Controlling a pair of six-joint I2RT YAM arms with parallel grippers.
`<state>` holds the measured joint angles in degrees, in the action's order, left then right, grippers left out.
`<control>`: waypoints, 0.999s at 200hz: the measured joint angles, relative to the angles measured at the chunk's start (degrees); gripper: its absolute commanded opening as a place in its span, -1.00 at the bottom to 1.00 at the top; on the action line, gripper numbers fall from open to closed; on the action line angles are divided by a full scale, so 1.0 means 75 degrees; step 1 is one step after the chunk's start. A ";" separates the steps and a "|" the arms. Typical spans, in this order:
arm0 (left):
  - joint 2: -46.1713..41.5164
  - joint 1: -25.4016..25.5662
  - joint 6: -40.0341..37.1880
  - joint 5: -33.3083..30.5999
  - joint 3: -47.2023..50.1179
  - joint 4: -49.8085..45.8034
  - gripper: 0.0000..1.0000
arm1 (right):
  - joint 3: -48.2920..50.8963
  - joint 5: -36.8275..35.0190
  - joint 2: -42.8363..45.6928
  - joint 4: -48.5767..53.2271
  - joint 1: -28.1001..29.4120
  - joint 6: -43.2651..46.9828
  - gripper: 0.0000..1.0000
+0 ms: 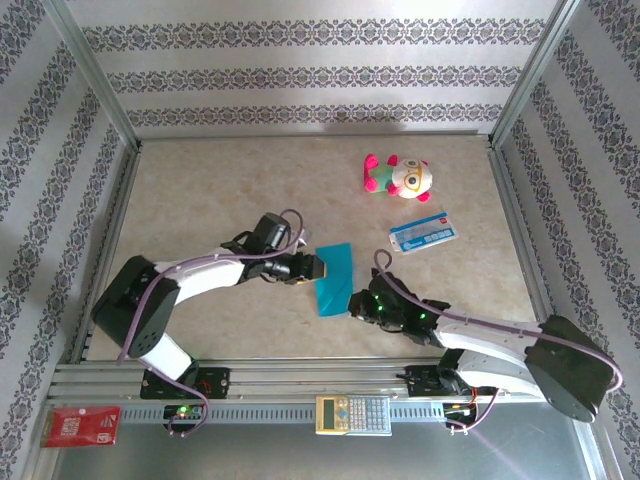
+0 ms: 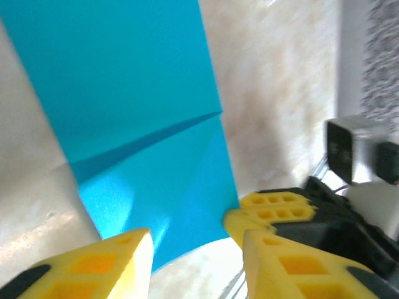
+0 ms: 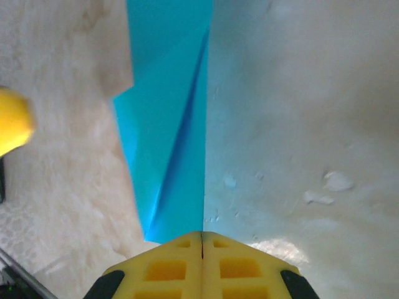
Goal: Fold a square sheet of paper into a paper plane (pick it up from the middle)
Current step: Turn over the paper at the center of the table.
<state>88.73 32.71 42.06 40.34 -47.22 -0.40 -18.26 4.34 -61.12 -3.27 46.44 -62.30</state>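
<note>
Square sheet of paper [image 1: 333,278], part folded, lies lengthwise away from me on the bench [image 1: 200,190]. My right jaws, shut, touch its near end; left jaws, half open, sit at its left edge.

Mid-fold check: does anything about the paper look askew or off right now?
The folded teal-blue paper looks uneven. In the right wrist view its left edge steps outward partway down, so the layers do not seem to line up, and a diagonal crease runs across it. No tear shows. Nothing else stands out.
</note>
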 measured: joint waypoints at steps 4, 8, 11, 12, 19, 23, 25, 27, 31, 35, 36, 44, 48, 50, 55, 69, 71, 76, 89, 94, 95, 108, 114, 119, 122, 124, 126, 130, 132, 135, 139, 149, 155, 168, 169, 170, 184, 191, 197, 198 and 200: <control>-0.0137 -0.0079 0.0006 0.0009 -0.0015 0.0000 -0.04 | -0.0125 0.0055 0.0087 0.0198 -0.0149 0.0143 -1.00; -0.0274 -0.0178 0.0006 0.0026 -0.0023 0.0000 -0.04 | -0.0265 0.0108 0.0172 0.0434 -0.0326 0.0297 -1.00; -0.0385 -0.0251 0.0006 0.0029 -0.0026 -0.0009 -0.02 | -0.0382 0.0152 0.0230 0.0600 -0.0446 0.0428 -1.00; -0.0440 -0.0294 0.0006 0.0032 -0.0026 -0.0009 -0.02 | -0.0443 0.0154 0.0265 0.0708 -0.0522 0.0527 -1.00; -0.0676 -0.0472 0.0006 0.0032 -0.0026 -0.0032 0.00 | -0.0740 0.0213 0.0382 0.1122 -0.0801 0.0857 -1.00; -0.0810 -0.0592 0.0006 0.0032 -0.0026 -0.0061 0.01 | -0.0953 0.0230 0.0440 0.1405 -0.0991 0.1061 -1.00; -0.0883 -0.0656 0.0003 0.0029 -0.0026 -0.0070 0.01 | -0.1072 0.0251 0.0463 0.1562 -0.1078 0.1224 -1.00; -0.0927 -0.0702 0.0006 0.0032 -0.0026 -0.0076 0.02 | -0.1189 0.0248 0.0478 0.1705 -0.1160 0.1346 -1.00; -0.1049 -0.0813 0.0003 0.0029 -0.0026 -0.0117 0.03 | -0.1384 0.0259 0.0495 0.1938 -0.1279 0.1524 -1.00; -0.1157 -0.0918 0.0006 0.0026 -0.0026 -0.0128 0.04 | -0.1632 0.0254 0.0495 0.2253 -0.1405 0.1784 -1.00; -0.1195 -0.0953 0.0006 0.0026 -0.0026 -0.0146 0.05 | -0.1716 0.0248 0.0493 0.2343 -0.1448 0.1848 -1.00; -0.1405 -0.1160 0.0003 0.0020 -0.0020 -0.0242 0.06 | -0.2206 0.0163 0.0425 0.2894 -0.1606 0.2331 -1.00; -0.1492 -0.1256 0.0006 0.0020 -0.0017 -0.0280 0.07 | -0.2477 0.0114 0.0356 0.3182 -0.1641 0.2576 -1.00; -0.1547 -0.1309 0.0006 0.0017 -0.0009 -0.0300 0.07 | -0.2573 0.0090 0.0332 0.3276 -0.1647 0.2643 -1.00; -0.1673 -0.1428 0.0003 0.0009 0.0017 -0.0347 0.07 | -0.2903 0.0017 0.0201 0.3620 -0.1641 0.2943 -1.00; -0.1944 -0.1702 -0.0003 -0.0035 0.0114 -0.0519 0.07 | -0.3748 -0.0303 -0.0274 0.4412 -0.1437 0.3590 -1.00; -0.1979 -0.1740 -0.0006 -0.0044 0.0128 -0.0557 0.07 | -0.3850 -0.0341 -0.0353 0.4497 -0.1390 0.3675 -1.00; -0.2040 -0.1830 -0.0020 -0.0064 0.0166 -0.0635 0.07 | -0.4083 -0.0493 -0.0548 0.4730 -0.1256 0.3838 -1.00; -0.2122 -0.2049 -0.0079 -0.0140 0.0259 -0.0883 0.08 | -0.4622 -0.0848 -0.1154 0.5310 -0.0769 0.4176 -1.00; -0.2133 -0.2136 -0.0117 -0.0189 0.0300 -0.0979 0.08 | -0.4785 -0.0906 -0.1402 0.5473 -0.0562 0.4240 -1.00; -0.2133 -0.2145 -0.0119 -0.0192 0.0306 -0.0991 0.08 | -0.4806 -0.0924 -0.1431 0.5496 -0.0539 0.4252 -1.00; -0.2133 -0.2343 -0.0175 -0.0283 0.0420 -0.1241 0.08 | -0.5135 -0.1043 -0.2104 0.5794 -0.0017 0.4322 -1.00; -0.2136 -0.2410 -0.0192 -0.0332 0.0478 -0.1332 0.08 | -0.5225 -0.1064 -0.2393 0.5866 0.0195 0.4313 -1.00; -0.2139 -0.2454 -0.0204 -0.0370 0.0530 -0.1413 0.08 | -0.5286 -0.1064 -0.2632 0.5898 0.0364 0.4301 -1.00; -0.2139 -0.2480 -0.0204 -0.0385 0.0557 -0.1445 0.08 | -0.5327 -0.1064 -0.2786 0.5928 0.0484 0.4290 -1.00; -0.2139 -0.2486 -0.0204 -0.0391 0.0580 -0.1478 0.08 | -0.5342 -0.1064 -0.2853 0.5931 0.0525 0.4281 -1.00; -0.2139 -0.2489 -0.0204 -0.0405 0.0600 -0.1501 0.08 | -0.5359 -0.1046 -0.2958 0.5928 0.0597 0.4269 -1.00; -0.2139 -0.2509 -0.0204 -0.0411 0.0638 -0.1542 0.08 | -0.5394 -0.1037 -0.3136 0.5922 0.0731 0.4240 -1.00; -0.2139 -0.2521 -0.0201 -0.0414 0.0656 -0.1568 0.07 | -0.5403 -0.1029 -0.3197 0.5916 0.0769 0.4226 -1.00; -0.2139 -0.2521 -0.0201 -0.0411 0.0682 -0.1594 0.07 | -0.5429 -0.1000 -0.3316 0.5907 0.0860 0.4182 -1.00; -0.2139 -0.2521 -0.0201 -0.0411 0.0714 -0.1626 0.07 | -0.5455 -0.0976 -0.3480 0.5875 0.0973 0.4130 -1.00; -0.2139 -0.2521 -0.0198 -0.0408 0.0784 -0.1699 0.06 | -0.5488 -0.0828 -0.3783 0.5727 0.1195 0.3987 -0.99; -0.2139 -0.2521 -0.0198 -0.0408 0.0819 -0.1725 0.04 | -0.5490 -0.0726 -0.3923 0.5619 0.1300 0.3893 -0.99; -0.2139 -0.2521 -0.0163 -0.0358 0.0889 -0.1731 0.01 | -0.5490 -0.0487 -0.4153 0.5359 0.1448 0.3695 -0.96; -0.2139 -0.2521 -0.0166 -0.0347 0.0898 -0.1731 0.01 | -0.5490 -0.0458 -0.4170 0.5324 0.1454 0.3675 -0.96; -0.2139 -0.2524 -0.0163 -0.0344 0.0901 -0.1731 0.01 | -0.5490 -0.0446 -0.4179 0.5313 0.1457 0.3666 -0.96; -0.2122 -0.2521 -0.0087 -0.0178 0.0968 -0.1725 -0.06 | -0.5490 -0.0198 -0.4351 0.4925 0.1507 0.3477 -0.93; -0.2078 -0.2521 -0.0047 -0.0093 0.0973 -0.1725 -0.07 | -0.5485 -0.0117 -0.4406 0.4750 0.1515 0.3401 -0.91; -0.2017 -0.2521 -0.0012 -0.0003 0.0970 -0.1716 -0.07 | -0.5476 -0.0023 -0.4444 0.4578 0.1515 0.3334 -0.89; -0.2008 -0.2521 -0.0006 0.0003 0.0970 -0.1716 -0.07 | -0.5476 -0.0017 -0.4447 0.4558 0.1515 0.3328 -0.89; -0.1982 -0.2521 0.0009 0.0020 0.0970 -0.1714 -0.07 | -0.5467 0.0000 -0.4453 0.4503 0.1518 0.3311 -0.89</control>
<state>73.87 13.80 42.13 40.49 -39.94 -13.26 -59.27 4.34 -94.52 30.50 57.82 -37.47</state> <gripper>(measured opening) 0.468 0.051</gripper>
